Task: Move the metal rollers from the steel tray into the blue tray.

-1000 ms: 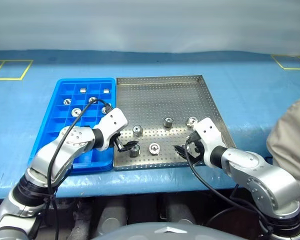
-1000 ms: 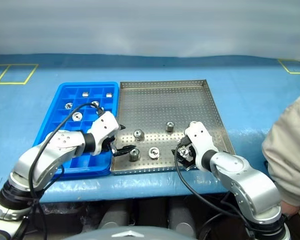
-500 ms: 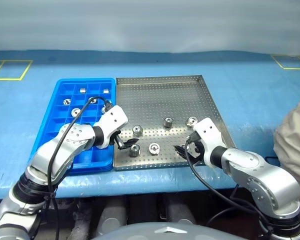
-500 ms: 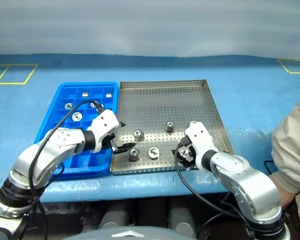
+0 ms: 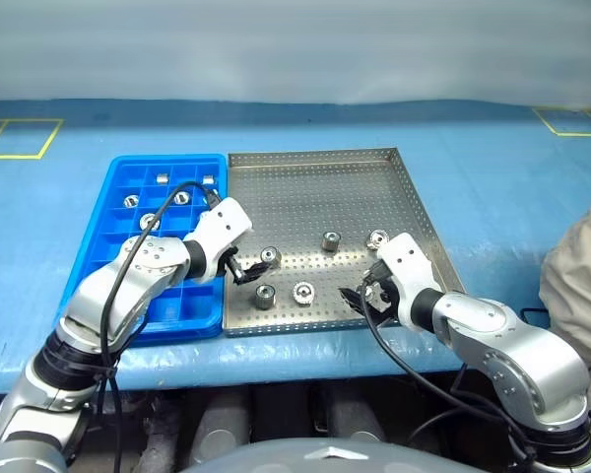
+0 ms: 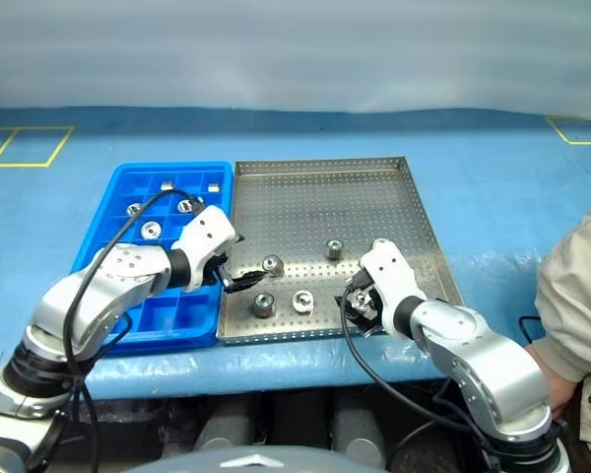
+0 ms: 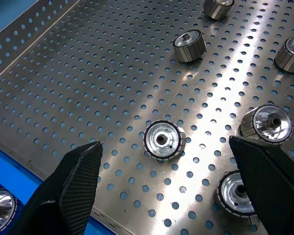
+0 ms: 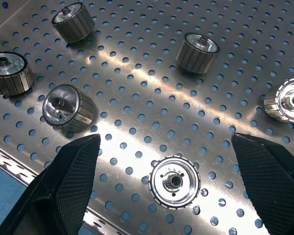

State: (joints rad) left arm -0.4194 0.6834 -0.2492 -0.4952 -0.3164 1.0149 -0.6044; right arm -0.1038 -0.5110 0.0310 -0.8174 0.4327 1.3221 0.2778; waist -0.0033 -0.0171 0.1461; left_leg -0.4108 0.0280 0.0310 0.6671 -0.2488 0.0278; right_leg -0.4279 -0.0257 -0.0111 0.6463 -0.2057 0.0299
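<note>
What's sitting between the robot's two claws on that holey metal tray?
Between the left gripper and right gripper, two metal rollers rest on the steel tray, seen in the left eye view. Both grippers are open.

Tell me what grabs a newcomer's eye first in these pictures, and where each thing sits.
The large square perforated steel tray lies mid-table with small shiny metal rollers scattered over its near half. Both black-fingered hands hang open over it, the left hand near its left edge by a roller, the right hand near its front right. Against its left side lies the bright blue compartmented plastic tray, with a few rollers in its far compartments.
</note>
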